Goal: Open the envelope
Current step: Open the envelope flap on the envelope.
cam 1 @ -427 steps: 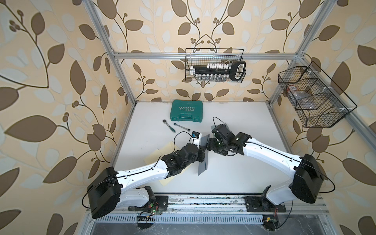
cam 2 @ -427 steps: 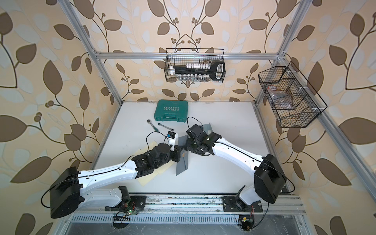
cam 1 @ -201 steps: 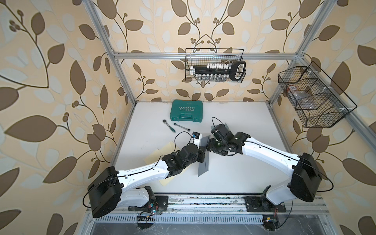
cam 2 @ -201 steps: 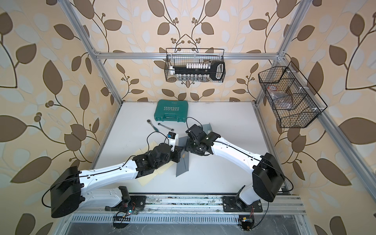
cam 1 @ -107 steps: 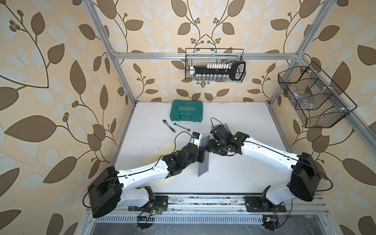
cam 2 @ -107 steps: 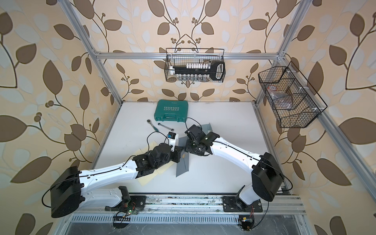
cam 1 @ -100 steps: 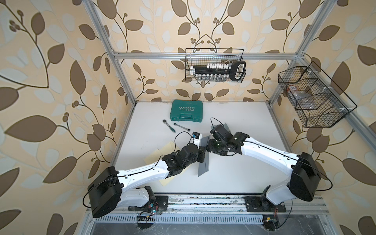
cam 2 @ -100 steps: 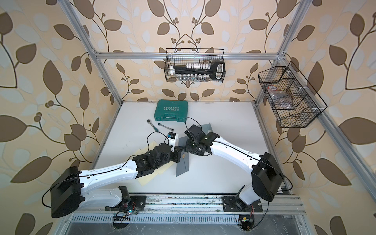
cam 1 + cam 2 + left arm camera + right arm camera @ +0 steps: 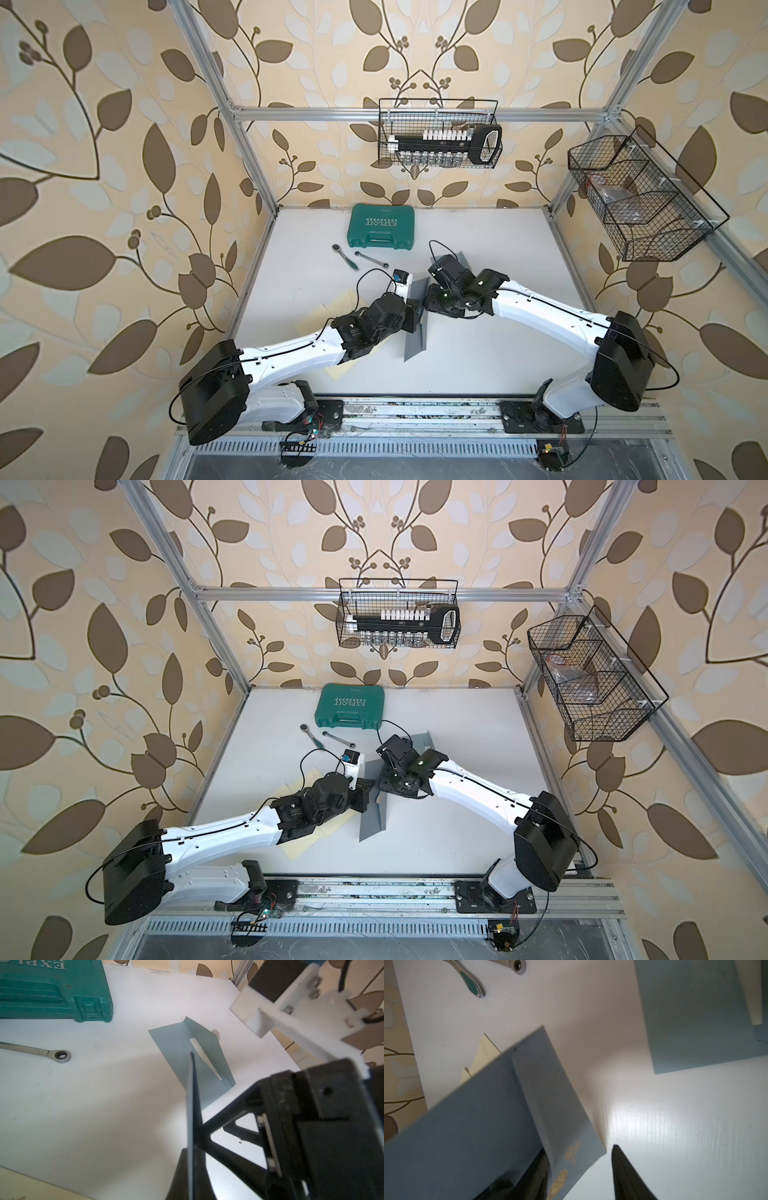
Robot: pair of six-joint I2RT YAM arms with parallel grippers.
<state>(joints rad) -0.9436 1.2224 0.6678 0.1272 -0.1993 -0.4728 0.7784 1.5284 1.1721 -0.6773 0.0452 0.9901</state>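
A blue-grey envelope (image 9: 417, 332) (image 9: 371, 818) stands on edge above the white table, and my left gripper (image 9: 415, 316) (image 9: 192, 1167) is shut on it. In the left wrist view the envelope (image 9: 192, 1105) shows edge-on as a thin dark line. My right gripper (image 9: 426, 299) (image 9: 579, 1149) is open at the envelope's upper end. The envelope's flap (image 9: 560, 1115), which carries a gold seal, lies between its fingers. One finger is hidden behind the flap. The other finger (image 9: 623, 1165) stands clear of it, with a gap.
A second blue envelope (image 9: 463, 259) (image 9: 193, 1059) (image 9: 695, 1022) lies on the table behind the right gripper. Cream envelopes (image 9: 332, 303) lie under the left arm. A green tool case (image 9: 382, 226) and two wrenches (image 9: 345, 255) lie further back. Wire baskets (image 9: 440, 133) hang on the walls.
My right gripper has partly closed at the envelope's upper end, with the flap now between its fingers. The left gripper and the envelope have stayed put.
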